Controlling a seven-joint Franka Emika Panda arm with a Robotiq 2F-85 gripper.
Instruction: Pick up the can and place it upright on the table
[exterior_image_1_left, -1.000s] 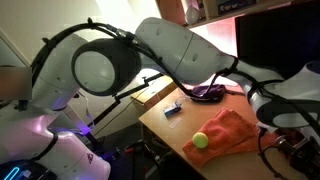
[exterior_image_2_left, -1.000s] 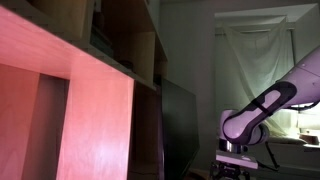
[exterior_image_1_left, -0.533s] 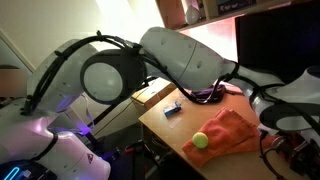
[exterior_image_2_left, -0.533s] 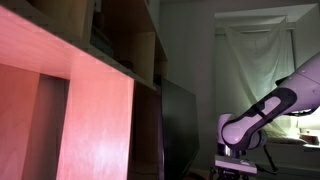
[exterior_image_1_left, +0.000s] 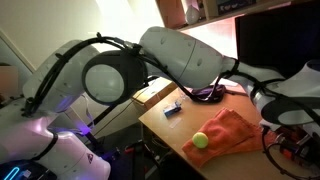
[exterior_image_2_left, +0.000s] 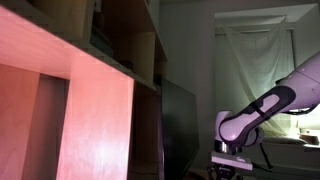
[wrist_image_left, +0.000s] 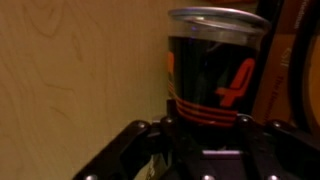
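The can (wrist_image_left: 215, 70), dark with orange marks, fills my wrist view. It stands between the fingers of the gripper (wrist_image_left: 205, 128), with the wooden table (wrist_image_left: 80, 70) behind it. I cannot tell if the jaws press it. In an exterior view the arm (exterior_image_1_left: 185, 60) stretches bent across the table

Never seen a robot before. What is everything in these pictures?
can: one, dark with orange-red markings, right before the gripper, wrist view.
table: one, light brown wood, under the arm.
cloth: one, orange, on the table.
ball: one, yellow-green, on the cloth.
small object: one, blue, on the table, apart from the cloth.
monitor: one, black, behind the table.
shelving: one, wooden, pink-lit, foreground of an exterior view.
curtain: one, pale, behind the arm.
robot arm: one, white, stretched over the table.
gripper: one, dark, bottom of wrist view.
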